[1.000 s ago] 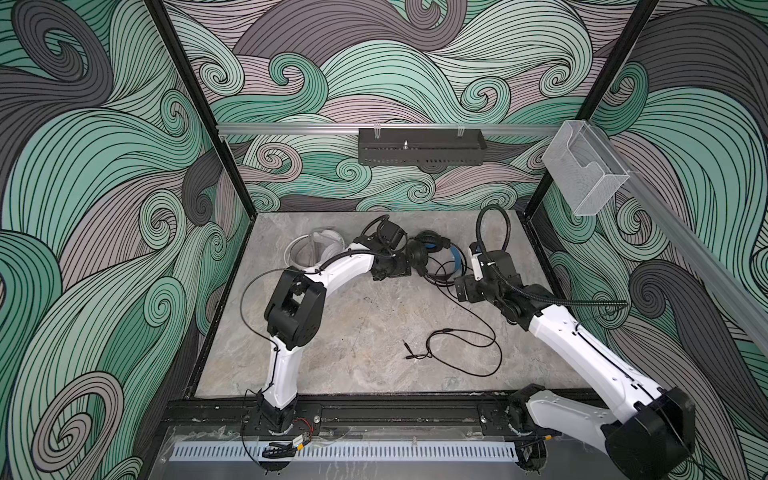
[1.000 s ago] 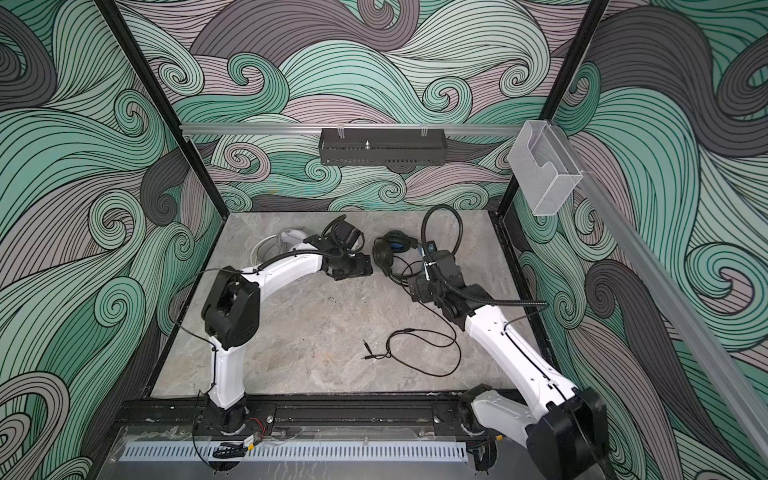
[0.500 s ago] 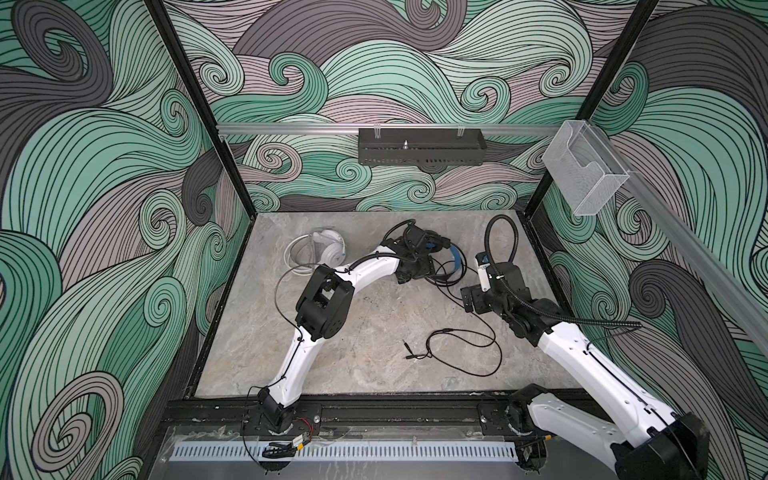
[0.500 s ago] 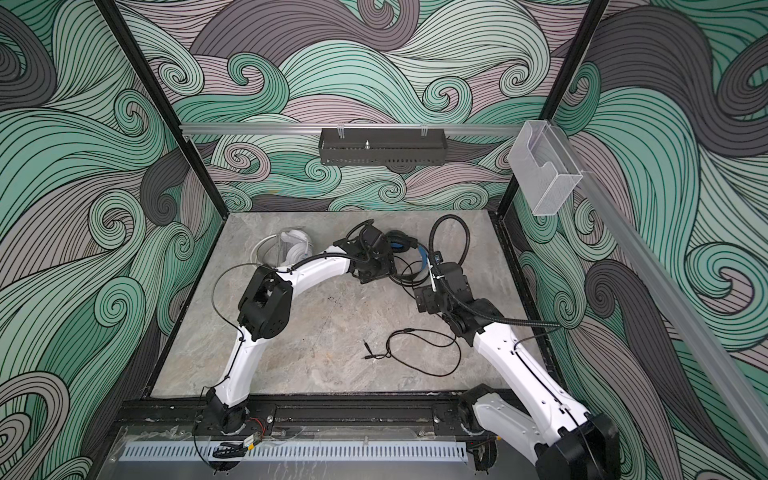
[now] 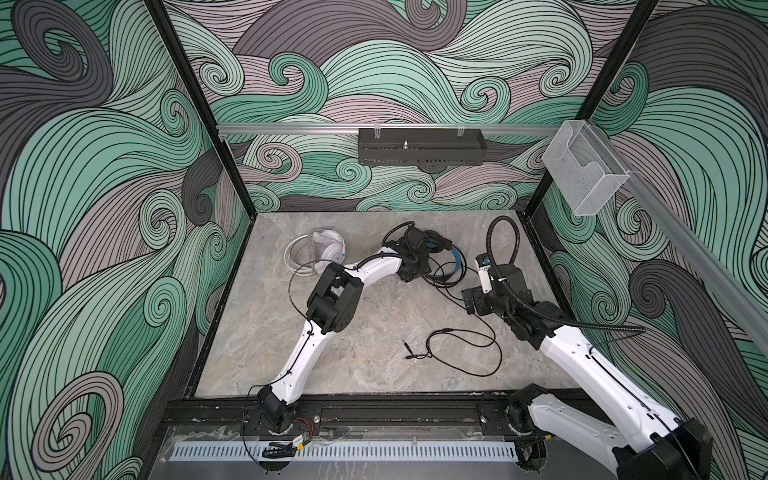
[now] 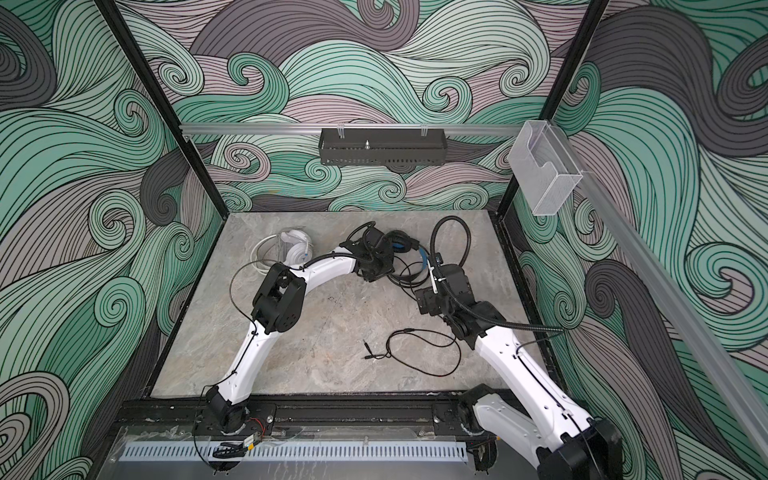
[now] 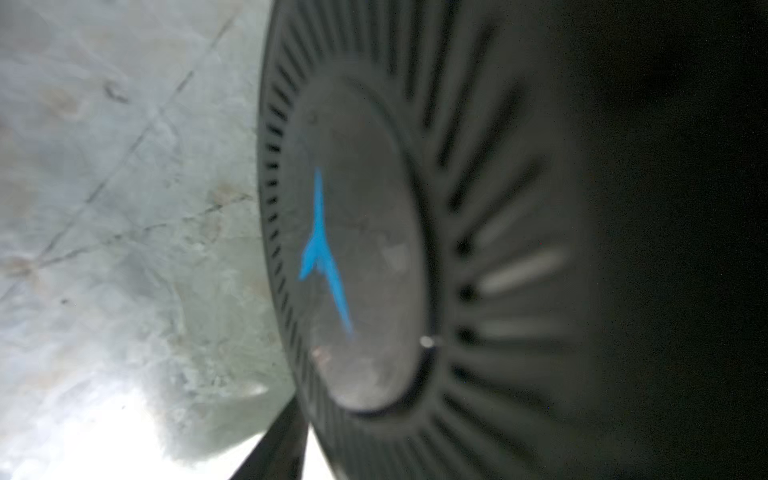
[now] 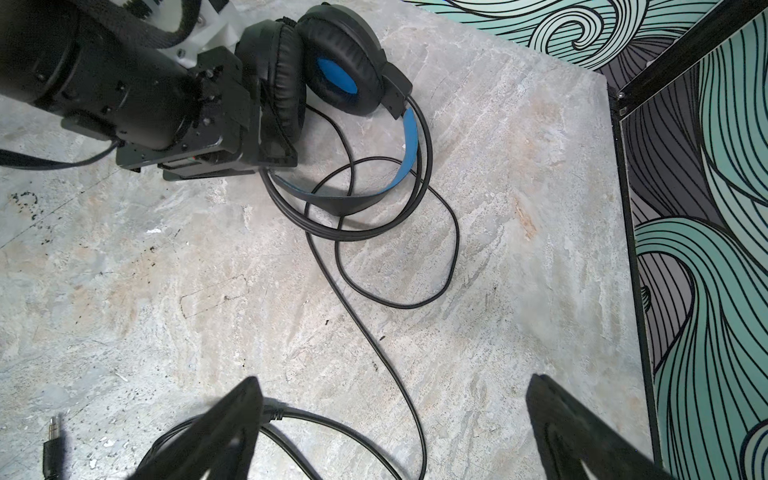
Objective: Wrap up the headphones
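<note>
**Q:** Where are the black headphones (image 8: 340, 70)?
**A:** At the back of the bench (image 5: 353, 324), near the middle in both top views, lying with the blue-lined headband (image 5: 457, 259) flat on the surface. The ear cups stand side by side.

**Q:** What is the left claw (image 8: 266, 124) doing?
**A:** Its fingers bracket one ear cup. Whether they are clenched on it cannot be told. The left wrist view is filled by that cup's outer face.

**Q:** And the cord (image 8: 457, 241)?
**A:** It is black. It loops beside the headband, then trails forward to loose coils at mid-bench. The plug (image 8: 52, 432) lies free on the surface.

**Q:** Right claw (image 8: 395, 380)?
**A:** Released, spread wide and grasping nothing. It hovers above the cord, just beside the headband.

**Q:** Other items?
**A:** The white headphones (image 5: 328, 249) lie at the back left, apart from both claws.
</note>
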Tool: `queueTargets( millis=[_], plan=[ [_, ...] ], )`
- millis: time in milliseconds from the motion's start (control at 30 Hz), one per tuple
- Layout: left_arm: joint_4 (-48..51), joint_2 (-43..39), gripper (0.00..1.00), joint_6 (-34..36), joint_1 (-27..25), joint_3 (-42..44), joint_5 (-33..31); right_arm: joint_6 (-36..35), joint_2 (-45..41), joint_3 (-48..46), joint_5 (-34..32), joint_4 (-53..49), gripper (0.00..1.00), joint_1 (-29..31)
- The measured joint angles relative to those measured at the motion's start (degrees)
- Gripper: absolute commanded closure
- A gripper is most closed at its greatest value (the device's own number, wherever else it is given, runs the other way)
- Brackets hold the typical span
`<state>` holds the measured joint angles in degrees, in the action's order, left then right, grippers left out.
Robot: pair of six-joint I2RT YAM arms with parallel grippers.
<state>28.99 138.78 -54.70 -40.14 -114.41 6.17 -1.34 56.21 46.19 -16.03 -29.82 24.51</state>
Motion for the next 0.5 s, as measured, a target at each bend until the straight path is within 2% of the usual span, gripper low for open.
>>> queueTargets(
  millis=[233, 500],
  plan=[
    [-3.2, -3.0, 0.66, 1.7, 0.7, 5.4, -0.8, -0.7, -0.3, 0.0, -0.3, 0.0, 0.00, 0.0],
    [1.9, -9.8, 0.67, 12.9, 2.6, 13.4, -1.0, -1.4, -0.4, 1.0, -0.5, -0.7, 0.00, 0.0]
  ],
)
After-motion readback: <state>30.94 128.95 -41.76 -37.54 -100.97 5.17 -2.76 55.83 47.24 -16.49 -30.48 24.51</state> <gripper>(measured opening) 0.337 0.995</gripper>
